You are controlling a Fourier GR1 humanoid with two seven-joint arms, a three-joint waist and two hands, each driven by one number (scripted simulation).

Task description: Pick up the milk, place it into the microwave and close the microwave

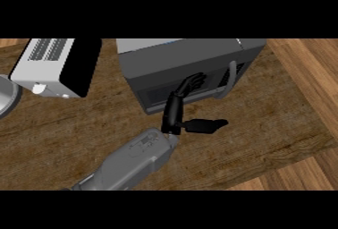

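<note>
one grey forearm comes in from the worktop's near edge, and its black hand [183, 105] reaches up to the front face of the dark grey box-shaped microwave [191, 67] that stands at the far edge of the brown wood-grain worktop [79, 129]. which of the robot's hands this is cannot be told for sure; it sits slightly right of centre and is taken here as the left one, with the other out of sight. its fingers [195, 82] stretch out fairly straight and lie against the microwave's door, with the thumb [208, 125] jutting sideways toward the worktop's right edge; it holds nothing. the door looks shut or nearly so, with the pale grey curved handle [231, 76] just beside the fingers on the right. the milk is nowhere to be seen, so it is judged to be already inside the microwave, though that cannot be confirmed. a milk carton would likely be light, stiff enough to take around its sides, smooth and apt to tip if nudged high up; the middle of its body would be the sensible place to hold it. toward the far left corner stands a white and black boxy appliance [56, 67], and a round grey metal rim [6, 96] shows at the left edge.
</note>
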